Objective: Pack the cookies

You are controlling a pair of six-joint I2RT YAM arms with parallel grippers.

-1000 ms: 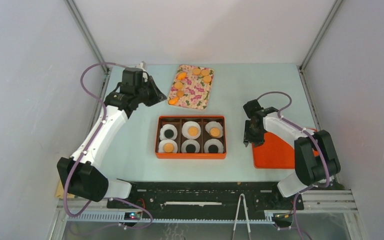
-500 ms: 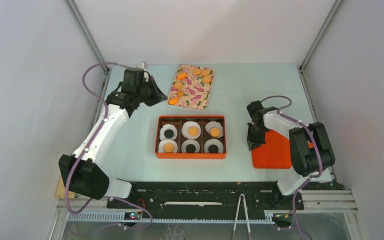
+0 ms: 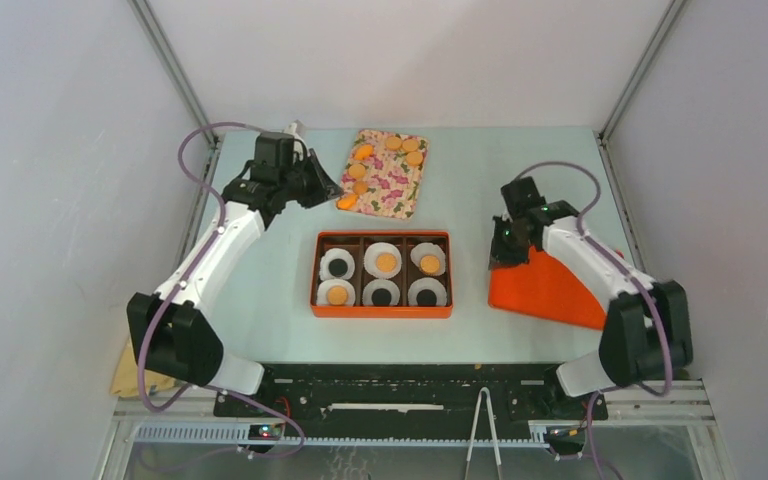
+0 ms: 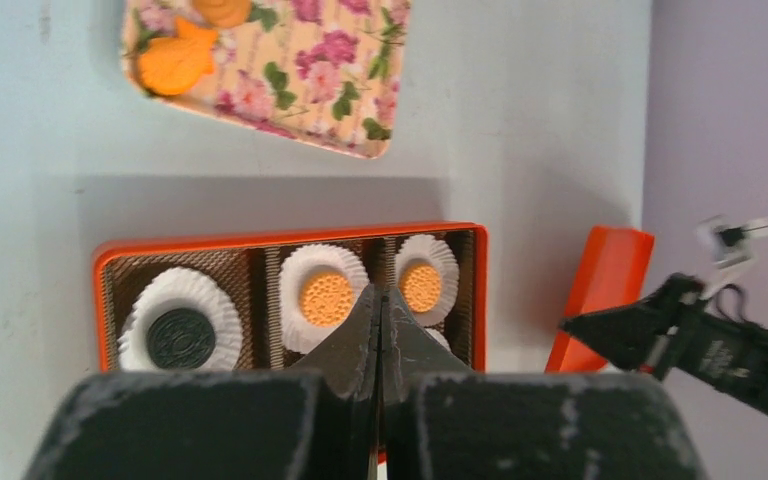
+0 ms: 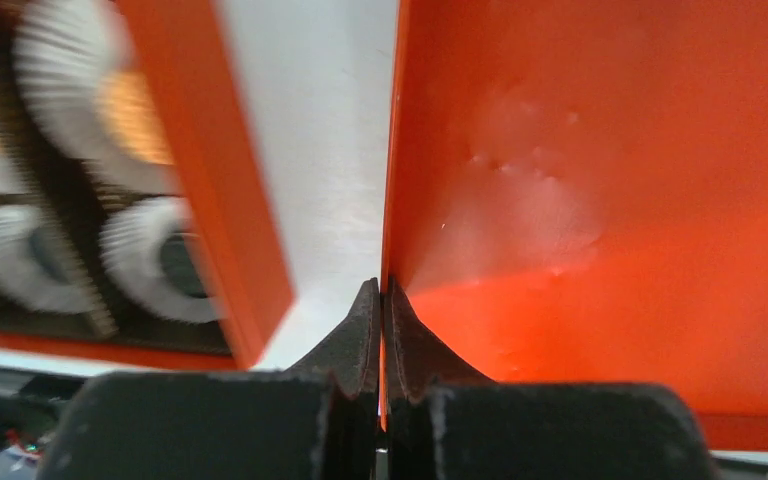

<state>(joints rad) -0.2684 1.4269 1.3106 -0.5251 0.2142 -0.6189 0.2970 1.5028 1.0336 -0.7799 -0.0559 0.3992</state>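
Observation:
An orange six-compartment box (image 3: 381, 312) sits mid-table. Each white paper cup in it holds one of the cookies: black (image 3: 337, 267), orange (image 3: 386, 262) and orange (image 3: 429, 264) in the far row, orange (image 3: 337, 295) and two black in the near row. Several more orange cookies (image 3: 357, 171) lie on a floral tray (image 3: 390, 190). My left gripper (image 3: 332, 190) is shut and empty, hovering by the tray's left edge; its tips (image 4: 380, 295) look over the box (image 4: 108, 262). My right gripper (image 5: 380, 290) is shut on the left edge of the orange lid (image 5: 600, 200), which is tilted up (image 3: 550, 285).
The enclosure's walls stand close on the left, right and back. Metal tongs (image 3: 482, 430) lie below the table's near edge, and a yellow cloth (image 3: 125, 378) lies by the left arm's base.
My right gripper closed on the lid's left edge and raised it, so the lid now tilts off the table. My left gripper drifted slightly right toward the tray.

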